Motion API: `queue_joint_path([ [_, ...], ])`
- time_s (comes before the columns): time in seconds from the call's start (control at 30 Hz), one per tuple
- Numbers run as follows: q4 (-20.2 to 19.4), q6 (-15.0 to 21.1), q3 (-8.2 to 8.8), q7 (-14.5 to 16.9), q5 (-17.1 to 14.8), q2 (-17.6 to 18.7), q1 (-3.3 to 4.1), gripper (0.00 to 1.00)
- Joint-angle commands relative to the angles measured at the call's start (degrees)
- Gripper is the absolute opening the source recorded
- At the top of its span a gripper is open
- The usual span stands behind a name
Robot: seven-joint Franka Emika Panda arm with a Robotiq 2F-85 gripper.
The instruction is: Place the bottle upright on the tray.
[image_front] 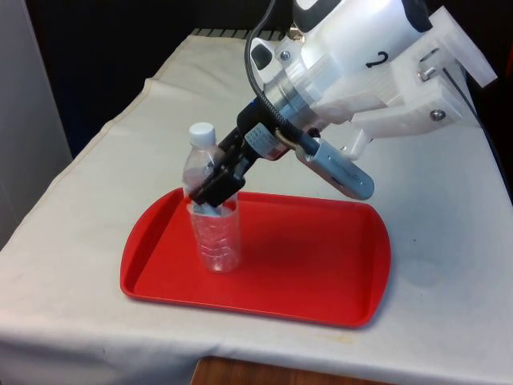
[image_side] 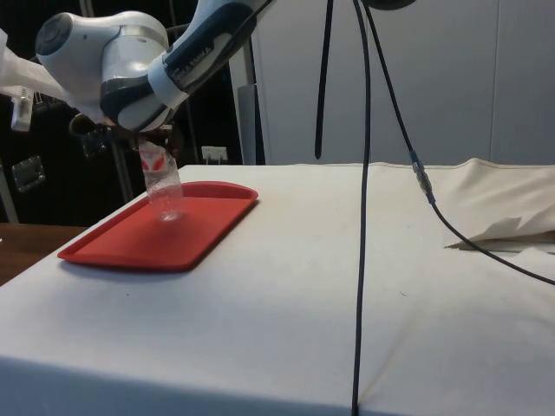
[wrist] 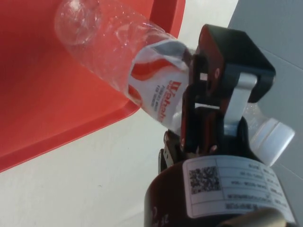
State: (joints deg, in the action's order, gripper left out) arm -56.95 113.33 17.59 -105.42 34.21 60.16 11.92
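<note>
The gripper (image_front: 215, 186) clamps a clear bottle (image_front: 215, 233) (white cap up) standing on the red tray (image_front: 321, 273), near its edge.

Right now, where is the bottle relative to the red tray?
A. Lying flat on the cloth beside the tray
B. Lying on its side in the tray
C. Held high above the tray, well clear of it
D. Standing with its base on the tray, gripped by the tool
D: the bottle stands near-upright with its base on the tray, near the front view's left end, and the tool is clamped around its upper body.
</note>
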Motion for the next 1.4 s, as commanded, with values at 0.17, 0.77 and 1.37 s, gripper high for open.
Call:
queue_joint_path([
  [0.17,0.00,0.06,-0.11,0.00,-0.11,0.00,-0.06,0.73],
  [0.77,0.17,-0.40,-0.06,-0.17,0.00,-0.11,0.34,1.00],
  [1.37,3.32,-4.18,-1.09,-0.57,0.57,-0.17,1.66,1.00],
])
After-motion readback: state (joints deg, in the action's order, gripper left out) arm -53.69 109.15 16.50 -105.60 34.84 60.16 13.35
